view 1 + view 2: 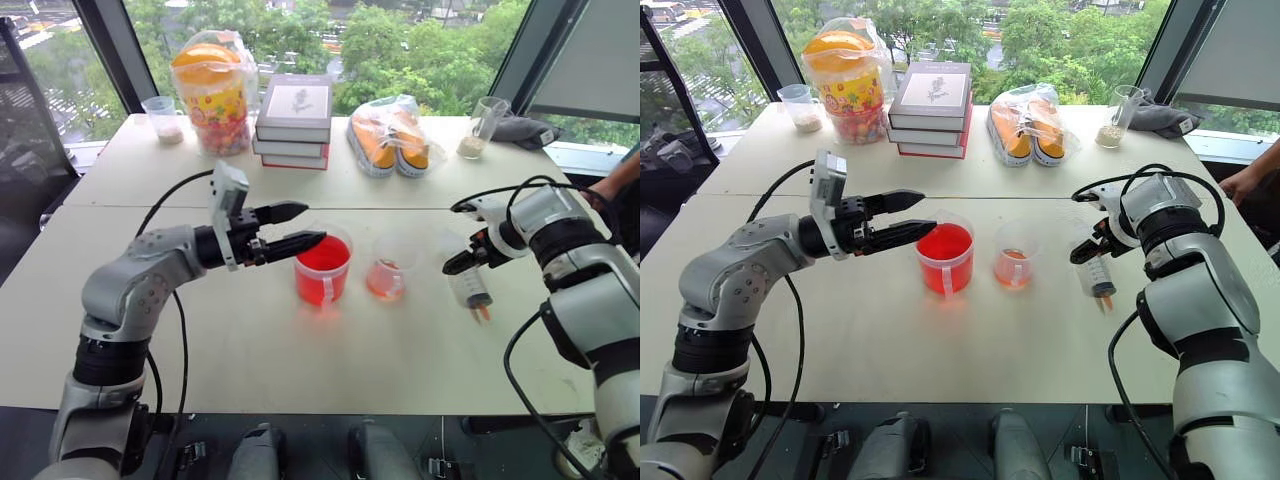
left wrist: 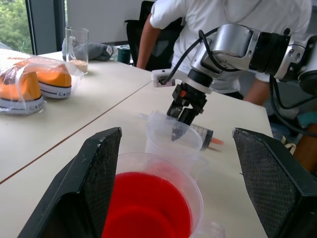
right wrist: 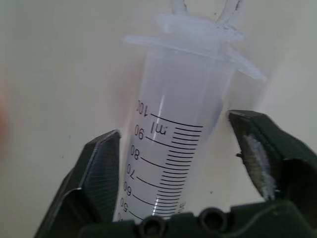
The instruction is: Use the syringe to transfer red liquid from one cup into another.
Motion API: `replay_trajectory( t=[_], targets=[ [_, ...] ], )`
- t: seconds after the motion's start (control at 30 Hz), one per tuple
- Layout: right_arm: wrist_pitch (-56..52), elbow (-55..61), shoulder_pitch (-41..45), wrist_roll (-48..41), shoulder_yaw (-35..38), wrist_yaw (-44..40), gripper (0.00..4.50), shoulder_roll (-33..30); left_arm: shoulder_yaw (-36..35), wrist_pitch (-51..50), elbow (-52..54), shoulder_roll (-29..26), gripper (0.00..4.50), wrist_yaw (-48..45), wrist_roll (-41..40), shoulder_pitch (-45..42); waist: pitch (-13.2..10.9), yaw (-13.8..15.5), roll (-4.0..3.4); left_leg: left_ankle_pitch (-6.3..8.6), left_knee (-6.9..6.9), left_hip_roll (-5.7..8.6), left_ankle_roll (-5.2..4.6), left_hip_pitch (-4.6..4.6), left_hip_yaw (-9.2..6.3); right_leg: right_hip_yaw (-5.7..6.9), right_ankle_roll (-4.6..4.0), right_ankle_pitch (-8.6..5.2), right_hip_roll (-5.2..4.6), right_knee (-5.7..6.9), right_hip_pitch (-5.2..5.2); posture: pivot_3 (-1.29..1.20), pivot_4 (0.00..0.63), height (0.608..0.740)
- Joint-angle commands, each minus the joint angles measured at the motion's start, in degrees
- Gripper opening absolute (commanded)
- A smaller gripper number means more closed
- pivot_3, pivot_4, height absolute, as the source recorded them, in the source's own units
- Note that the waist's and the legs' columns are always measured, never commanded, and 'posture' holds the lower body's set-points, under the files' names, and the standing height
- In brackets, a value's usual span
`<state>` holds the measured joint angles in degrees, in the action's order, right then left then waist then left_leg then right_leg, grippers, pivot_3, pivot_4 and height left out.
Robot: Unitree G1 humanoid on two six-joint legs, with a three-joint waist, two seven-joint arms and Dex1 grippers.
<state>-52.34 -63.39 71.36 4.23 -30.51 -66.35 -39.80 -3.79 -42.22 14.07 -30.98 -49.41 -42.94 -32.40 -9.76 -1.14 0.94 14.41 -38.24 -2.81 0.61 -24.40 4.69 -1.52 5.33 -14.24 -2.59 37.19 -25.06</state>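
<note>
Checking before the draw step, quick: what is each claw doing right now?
Left claw: open, holding nothing, beside the red cup.
Right claw: around the syringe barrel; grip cannot be told.

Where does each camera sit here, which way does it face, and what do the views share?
Left and right eye views: on the head, looking forward and down at the table; both arms show, left gripper open beside the red cup, right gripper at the syringe.
Left wrist view: along its own fingers, over the red cup toward the smaller cup, right gripper and a person.
Right wrist view: along its fingers, either side of the syringe barrel.
Shared: the syringe appears in all.
</note>
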Motion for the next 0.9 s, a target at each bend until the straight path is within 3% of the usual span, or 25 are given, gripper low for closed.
replay_trajectory(
  t=[0.03, 0.07, 0.2, 0.3, 0.37, 0.47, 0.6, 0.7, 0.77, 0.83, 0.9],
  targets=[
    [-0.2, -0.2, 1.5, 1.1, 2.3, -0.9, 1.77, 0.7, -1.8, 0.4, 1.6, -0.7, 3.7, 0.1, -1.0, -0.7, 0.0, -0.1, 0.0, 0.0, 0.0, 0.0, 0.0, 0.0, 0.0, 0.0, 0.0, 0.0, 0.0, 0.01, 0.0, 0.0, 0.15, 0.74],
    [-0.4, -0.1, 1.6, 1.2, 2.9, -0.9, 1.41, 0.6, -1.5, 0.6, 1.2, -0.6, 3.7, 0.0, -0.8, -1.1, 0.0, -0.1, 0.0, 0.0, 0.0, 0.0, 0.0, 0.0, 0.0, 0.0, 0.0, 0.0, 0.0, 0.01, 0.0, 0.0, 0.15, 0.74],
    [-3.0, 2.5, 2.2, 1.4, 5.4, -0.3, 1.37, -0.3, -1.3, 1.2, 0.1, -1.3, 3.7, -1.1, -0.4, -1.9, 0.0, 0.0, 0.0, 0.0, 0.0, 0.0, 0.01, 0.0, 0.01, 0.0, 0.0, 0.0, 0.0, 0.01, 0.0, 0.0, 0.15, 0.74],
    [-5.4, 8.0, 3.8, -0.8, 12.4, 4.7, 1.37, -2.7, -1.3, 1.0, -0.8, -1.6, 3.7, -1.4, -0.4, -3.0, 0.0, 0.1, -0.02, 0.0, 0.0, 0.0, 0.01, -0.03, 0.01, 0.0, 0.0, 0.0, 0.0, 0.01, -0.03, 0.0, 0.15, 0.74],
    [-7.8, 15.7, 3.3, -2.9, 17.7, 7.1, 1.37, -4.4, -1.1, 0.9, -1.5, -2.0, 3.7, -1.9, -0.3, -3.6, 0.0, 0.2, -0.07, 0.0, 0.01, 0.0, 0.01, -0.07, 0.02, 0.0, 0.0, 0.0, -0.02, 0.01, -0.07, 0.0, 0.15, 0.74],
    [-8.9, 36.2, -1.9, -9.0, 31.8, 13.1, 1.37, -4.4, -0.5, 1.5, -3.6, -2.6, 3.7, -3.4, 0.6, -5.0, 0.0, 0.4, -0.09, 0.0, 0.07, 0.0, 0.01, -0.11, 0.03, 0.0, -0.01, 0.0, -0.02, 0.0, -0.15, 0.0, 0.15, 0.74],
    [-10.3, 61.7, -8.5, -18.8, 48.1, 19.0, 1.37, 2.2, 0.1, 2.2, -7.8, -2.6, 3.7, -5.2, 1.8, -9.1, 0.0, 0.4, -0.07, 0.0, 0.13, -0.02, 0.01, -0.1, -0.07, 0.06, -0.01, 0.0, 0.04, -0.01, -0.12, 0.0, 0.15, 0.74],
    [-11.6, 73.0, -10.8, -25.5, 53.0, 21.8, 1.37, 7.6, 0.1, 2.7, -10.1, -3.2, 3.7, -6.9, 2.4, -10.9, 0.0, 0.3, -0.07, 0.0, 0.07, -0.02, 0.01, -0.09, -0.04, 0.05, 0.0, 0.0, 0.02, 0.03, -0.1, 0.0, 0.15, 0.74],
    [-13.5, 78.1, -11.0, -34.8, 59.9, 23.7, 1.37, 14.6, 0.7, 3.6, -12.7, -2.4, 3.7, -7.3, 3.7, -12.8, 0.0, 0.3, -0.05, 0.0, 0.02, -0.01, 0.01, -0.08, -0.03, 0.05, 0.01, 0.01, 0.0, 0.04, -0.08, 0.0, 0.15, 0.74],
    [-12.2, 82.6, -14.6, -39.4, 60.6, 26.5, 1.37, 21.6, 1.1, 4.6, -14.5, -1.9, 3.7, -7.7, 4.9, -14.2, 0.0, 0.4, -0.04, -0.01, 0.0, -0.03, 0.01, -0.05, -0.08, 0.08, 0.0, 0.01, 0.02, 0.05, -0.01, 0.0, 0.15, 0.74],
    [-8.8, 86.1, -18.2, -39.5, 56.8, 28.6, 1.37, 25.0, 0.8, 4.9, -15.5, -2.1, 3.7, -8.4, 5.3, -15.0, 0.0, 0.3, -0.05, 0.0, 0.01, -0.04, 0.01, 0.01, -0.13, 0.12, 0.0, 0.01, 0.04, 0.05, 0.06, 0.0, 0.15, 0.74]
  ],
)
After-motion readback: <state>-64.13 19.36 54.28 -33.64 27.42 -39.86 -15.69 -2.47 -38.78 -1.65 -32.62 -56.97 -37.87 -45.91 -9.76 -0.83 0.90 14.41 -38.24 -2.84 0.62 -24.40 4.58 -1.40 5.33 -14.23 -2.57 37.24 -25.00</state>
